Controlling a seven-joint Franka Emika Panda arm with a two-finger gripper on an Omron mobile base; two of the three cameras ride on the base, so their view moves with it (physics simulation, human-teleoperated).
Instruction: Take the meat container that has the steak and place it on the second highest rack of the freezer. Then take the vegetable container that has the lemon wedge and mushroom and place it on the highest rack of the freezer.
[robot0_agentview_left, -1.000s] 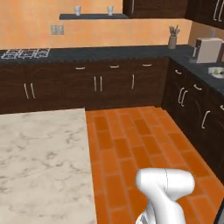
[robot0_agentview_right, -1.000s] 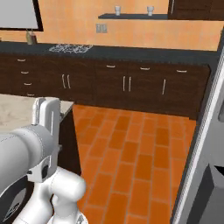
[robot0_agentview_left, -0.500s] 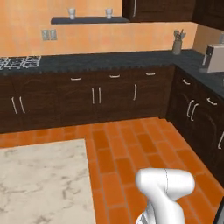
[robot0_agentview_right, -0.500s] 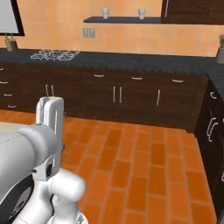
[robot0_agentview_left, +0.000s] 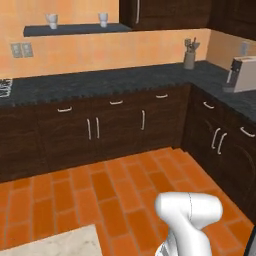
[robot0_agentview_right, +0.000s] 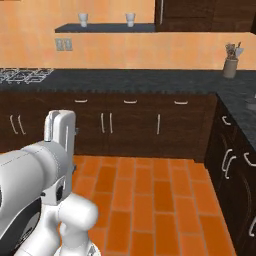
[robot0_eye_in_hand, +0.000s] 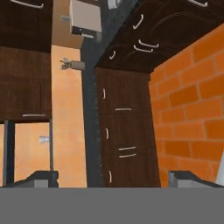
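Progress looks nil: the two-finger dark-tipped gripper (robot0_eye_in_hand: 112, 179) stands wide apart and holds nothing, facing dark wood cabinets (robot0_eye_in_hand: 127, 131) at twelve o'clock. No tray or freezer is in sight, so both placements appear left to do.

- Honestly there's no readable text, label, brand, number or sign anywhere in these shots.
- The toaster (robot0_agentview_left: 243, 74) at about 2 o'clock in the left base view has a plain face, no logo I can make out.
- The wall outlets (robot0_agentview_right: 63, 45) at 11 o'clock in the right base view are blank too.
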